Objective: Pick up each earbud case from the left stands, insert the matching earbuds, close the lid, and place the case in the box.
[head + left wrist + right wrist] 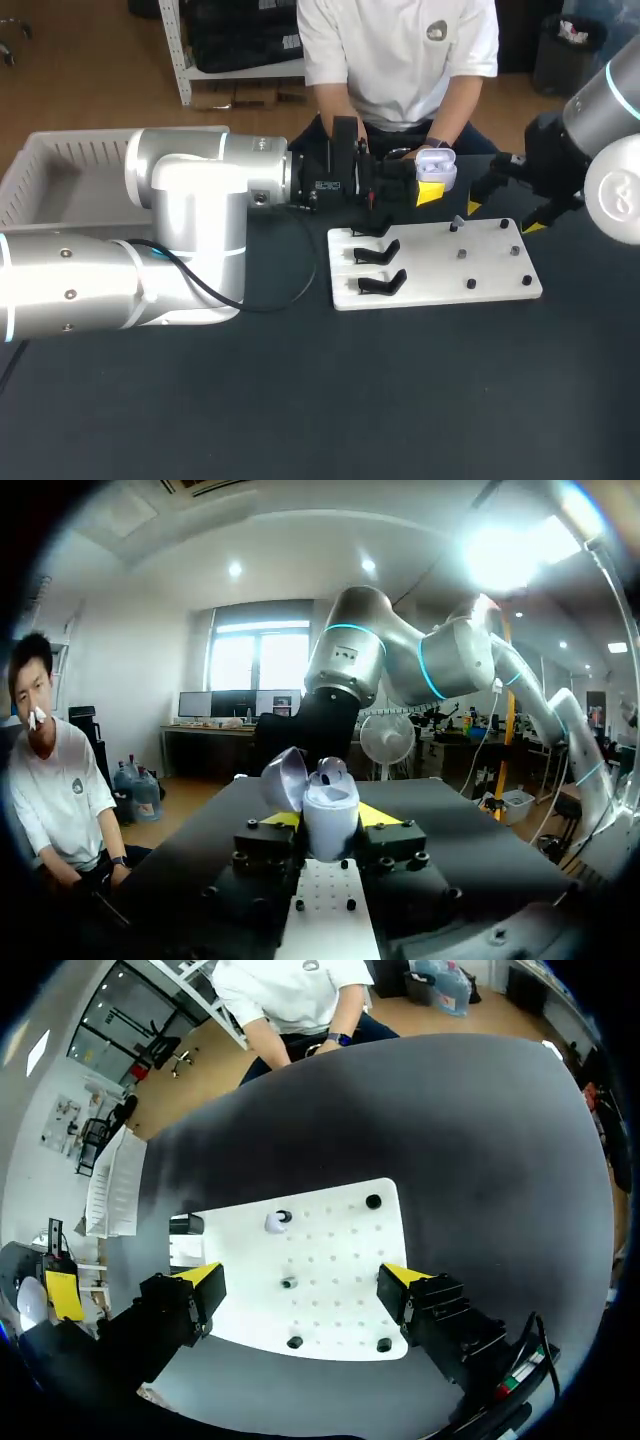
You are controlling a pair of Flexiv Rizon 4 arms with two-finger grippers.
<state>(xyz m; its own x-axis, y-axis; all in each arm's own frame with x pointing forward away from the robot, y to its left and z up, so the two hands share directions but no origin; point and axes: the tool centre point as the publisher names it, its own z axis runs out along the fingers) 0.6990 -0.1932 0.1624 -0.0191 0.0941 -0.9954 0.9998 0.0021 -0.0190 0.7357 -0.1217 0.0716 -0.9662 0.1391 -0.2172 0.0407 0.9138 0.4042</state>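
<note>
Above the far edge of the white board (430,282), my left gripper (330,820) clamps the earbud case (437,166) from both sides. The case stands upright with its lid (284,777) tipped open. From my left wrist, something rounded sits in the mouth of the case. I take it for one earbud already seated, though I cannot be sure.

My right gripper (300,1280) hangs over the right end of the board with its fingers spread wide and nothing between them. Ahead of those fingers, a small pale earbud (274,1223) stands in the top of a black peg (286,1217).

The step in hand, as I judge it, is fetching that earbud and seating it in the case. To do it well, I should centre my right fingers over the earbud before coming down, and keep the peg below the pinch. The squeeze should be light, since the piece is small, smooth and likely to squirt sideways. Then I lift straight up and carry it to the case. My left side should hold the case level, with the open lid turned away from the approach. I should press only once the earbud lines up with its well. Closing the lid and the trip to the box (40,172) wait until both wells are filled.
</note>
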